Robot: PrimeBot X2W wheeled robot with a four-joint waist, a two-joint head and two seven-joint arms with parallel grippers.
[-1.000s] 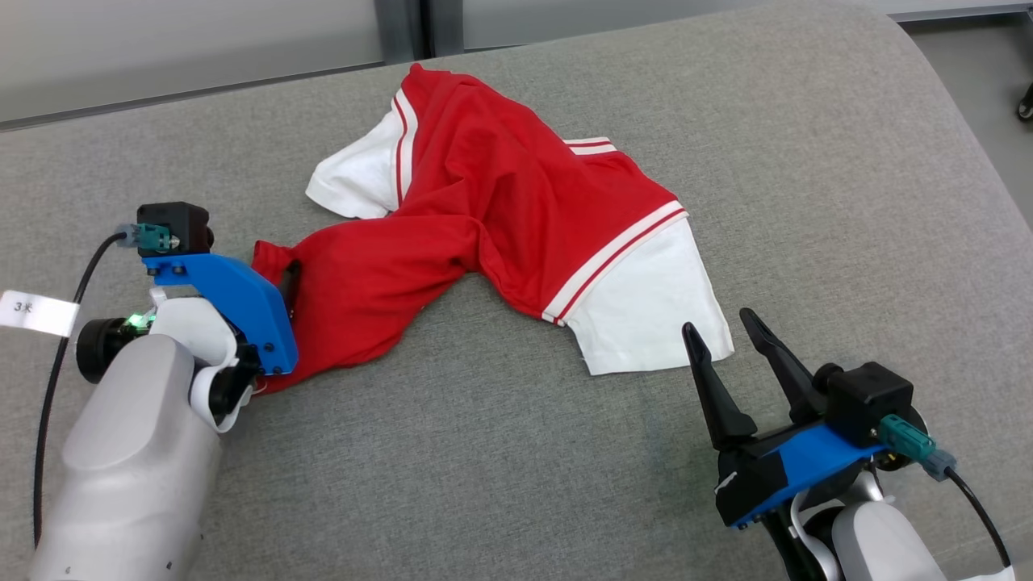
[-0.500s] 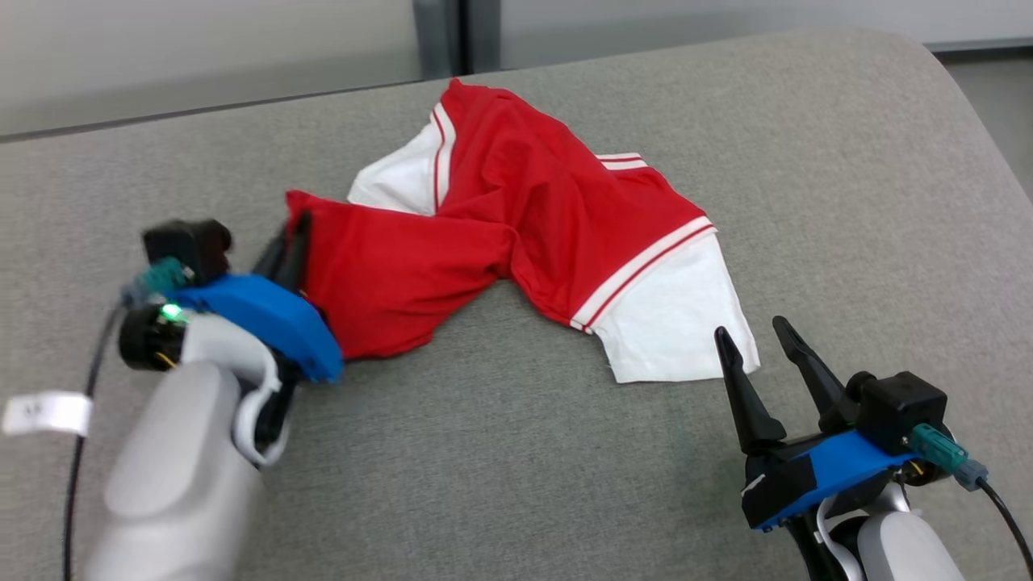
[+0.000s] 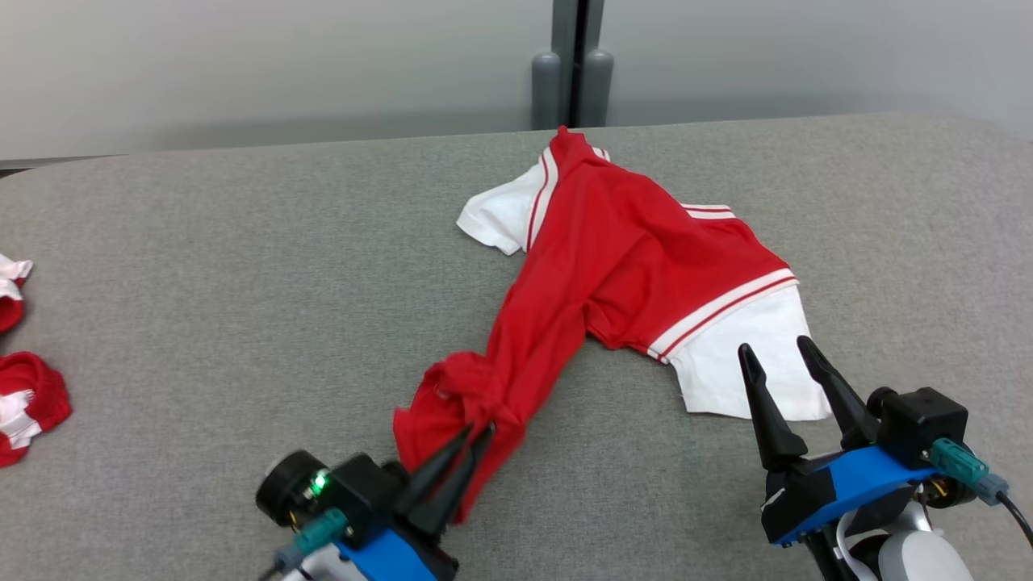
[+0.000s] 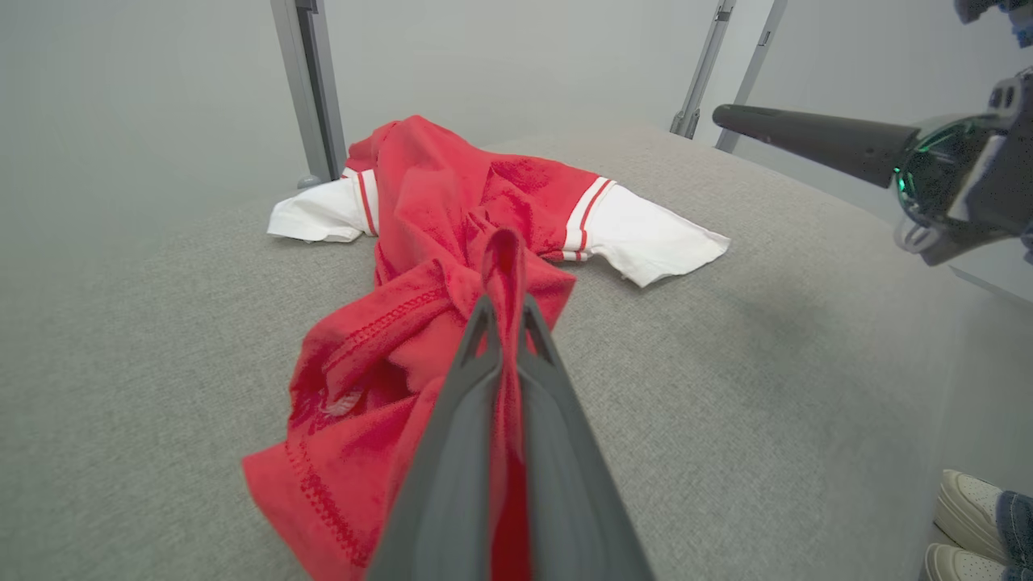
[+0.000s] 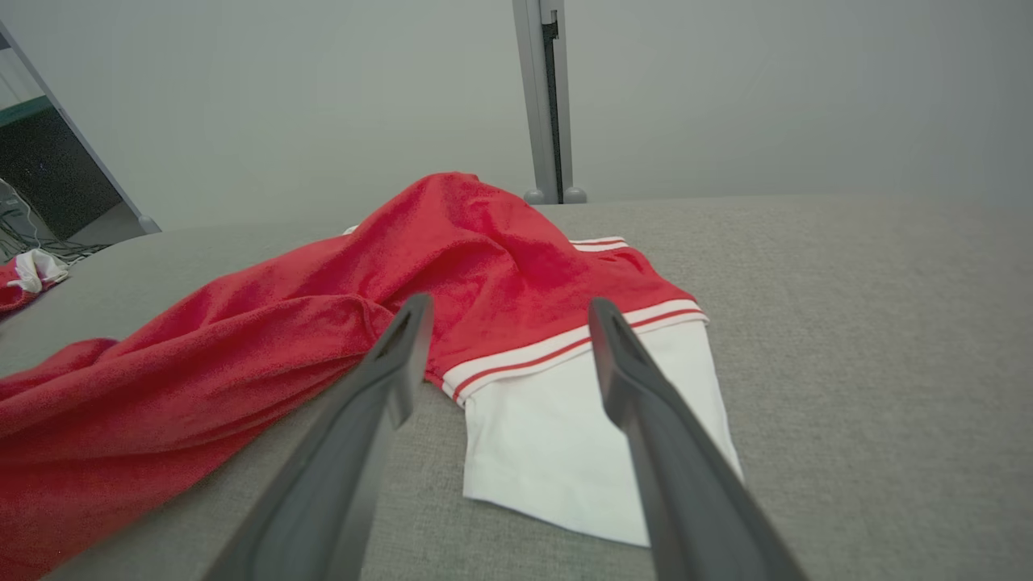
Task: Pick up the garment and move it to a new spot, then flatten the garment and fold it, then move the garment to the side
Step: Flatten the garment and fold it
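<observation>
Crumpled red knit T-shirt with white sleeves and striped trim (image 3: 637, 258) lies on the grey woven-fabric padded surface (image 3: 242, 307), right of centre and toward the far edge in the head view. One white sleeve points left. The other lies flat at the near right. A long red part of the shirt stretches toward the near side and ends in a bunched hem. There the left gripper (image 3: 478, 430) is clamped tight on the hem. In the left wrist view a fold of red cloth stands up between its two dark fingers (image 4: 452, 452), with loose hem sagging onto the surface beneath. The right gripper (image 3: 773, 345) is spread wide and holds nothing. Its tips are over the near white sleeve, touching it or just above, hard to tell. Small red-and-white cloth items (image 3: 24, 395) sit at the far left edge, well apart from the shirt. A grey upright post (image 3: 573, 73) stands behind the far edge. Pale shoes (image 4: 964, 516), probably a person's, are at the lower right of the left wrist view.
</observation>
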